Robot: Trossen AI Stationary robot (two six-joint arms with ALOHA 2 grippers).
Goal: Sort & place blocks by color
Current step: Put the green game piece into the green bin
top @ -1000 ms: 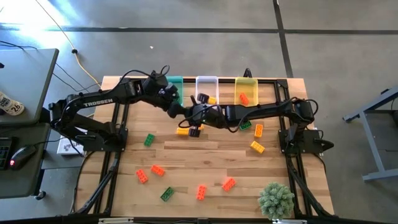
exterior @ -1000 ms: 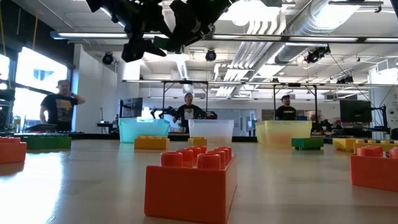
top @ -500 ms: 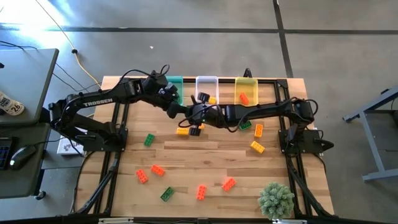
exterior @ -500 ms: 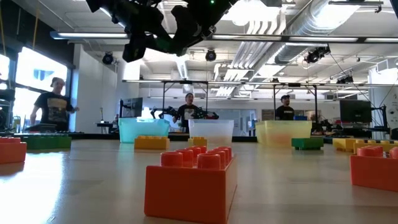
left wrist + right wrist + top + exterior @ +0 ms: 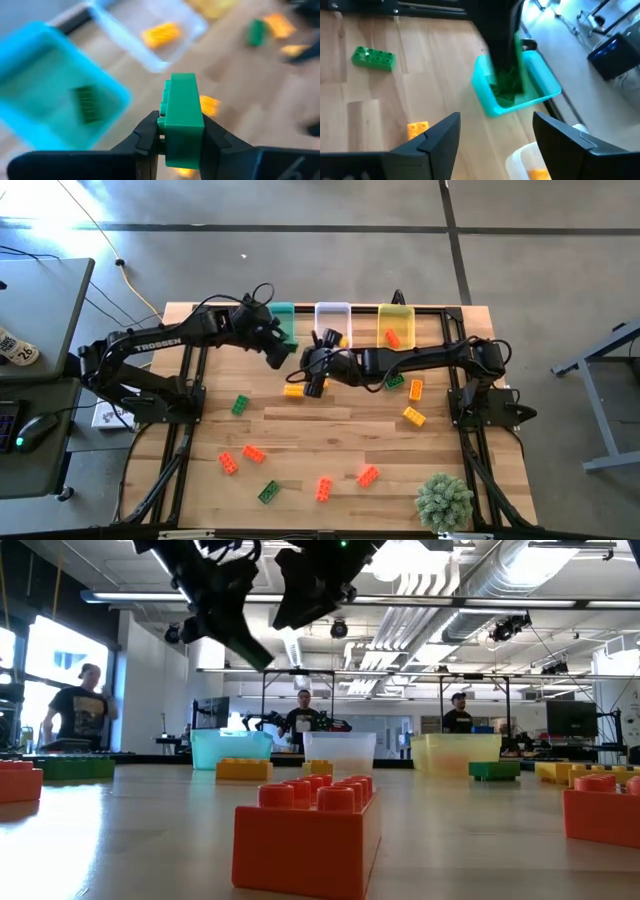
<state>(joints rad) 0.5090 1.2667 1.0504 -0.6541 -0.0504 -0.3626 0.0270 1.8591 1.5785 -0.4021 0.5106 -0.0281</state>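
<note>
Green block sits clamped upright in the left gripper, held near the teal bin, which holds another green brick; right gripper hovers mid-table, fingers apart, empty; clear bin holds a yellow brick; yellow bin an orange one.

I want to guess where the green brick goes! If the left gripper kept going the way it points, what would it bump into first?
Probably the table top near the yellow bricks: the left gripper, shut on a green block, points toward it, though depth is hard to judge.
</note>
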